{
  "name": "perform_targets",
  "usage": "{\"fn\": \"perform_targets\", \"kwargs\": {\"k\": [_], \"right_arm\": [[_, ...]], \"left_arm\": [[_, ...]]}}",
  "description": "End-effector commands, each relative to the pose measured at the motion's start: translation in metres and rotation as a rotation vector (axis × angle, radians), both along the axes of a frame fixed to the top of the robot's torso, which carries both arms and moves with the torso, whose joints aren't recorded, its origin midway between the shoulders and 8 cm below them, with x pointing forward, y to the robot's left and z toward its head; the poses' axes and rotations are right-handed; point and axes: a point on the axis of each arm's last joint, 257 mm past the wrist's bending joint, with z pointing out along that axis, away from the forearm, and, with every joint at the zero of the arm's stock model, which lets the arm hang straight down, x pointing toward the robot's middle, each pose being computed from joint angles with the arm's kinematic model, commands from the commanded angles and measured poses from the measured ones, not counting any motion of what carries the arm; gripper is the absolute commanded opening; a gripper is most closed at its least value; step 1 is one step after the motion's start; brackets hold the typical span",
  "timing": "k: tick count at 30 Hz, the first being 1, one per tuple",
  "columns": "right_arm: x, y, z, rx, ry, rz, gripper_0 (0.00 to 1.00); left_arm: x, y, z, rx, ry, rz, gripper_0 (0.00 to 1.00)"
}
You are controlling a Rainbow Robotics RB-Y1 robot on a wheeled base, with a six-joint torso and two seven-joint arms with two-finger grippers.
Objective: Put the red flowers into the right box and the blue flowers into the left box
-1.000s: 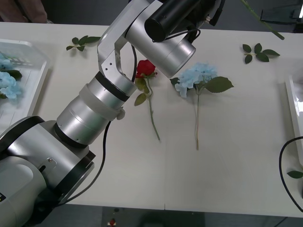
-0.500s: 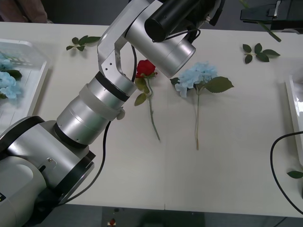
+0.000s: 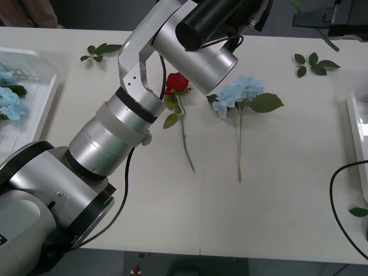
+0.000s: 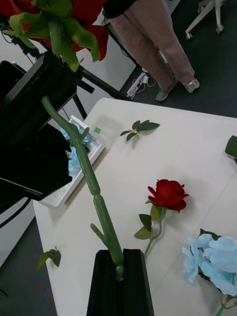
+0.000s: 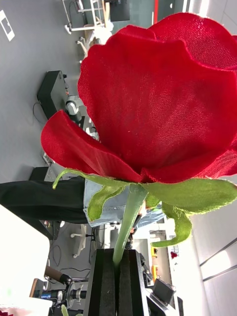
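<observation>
Red rose (image 5: 158, 94), green stem pinched in left gripper (image 5: 118, 281)

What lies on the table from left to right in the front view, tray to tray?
left box holding blue flowers → leaf sprig → red rose → blue hydrangea stem → second leaf sprig → right box
</observation>
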Motion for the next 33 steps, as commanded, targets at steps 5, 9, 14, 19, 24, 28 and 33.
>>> {"fn": "perform_targets", "kwargs": {"k": [5,9,14,19,24,28,33], "right_arm": [[-0.009,0.000,0.028,0.019,-0.021,0.021,0.00],[-0.013,-0.002,0.028,0.020,-0.018,0.029,0.00],[-0.017,-0.010,0.032,0.018,-0.021,0.029,0.00],[-0.024,-0.026,0.034,0.024,-0.015,0.022,0.00],[-0.028,-0.051,0.032,0.033,-0.009,-0.018,0.00],[-0.033,-0.085,0.026,0.031,0.002,-0.081,0.00],[-0.040,-0.120,0.016,0.025,0.022,-0.150,0.00]], "left_arm": [[-0.009,-0.006,0.014,-0.013,-0.027,-0.018,0.81],[-0.009,-0.006,0.014,-0.013,-0.027,-0.018,0.83],[-0.009,-0.006,0.014,-0.013,-0.027,-0.018,0.83],[-0.009,-0.006,0.014,-0.013,-0.027,-0.018,0.83],[-0.009,-0.006,0.014,-0.013,-0.027,-0.018,0.83],[-0.009,-0.006,0.014,-0.013,-0.027,-0.018,0.83],[-0.001,0.001,0.000,-0.016,0.003,-0.004,0.83]]}}
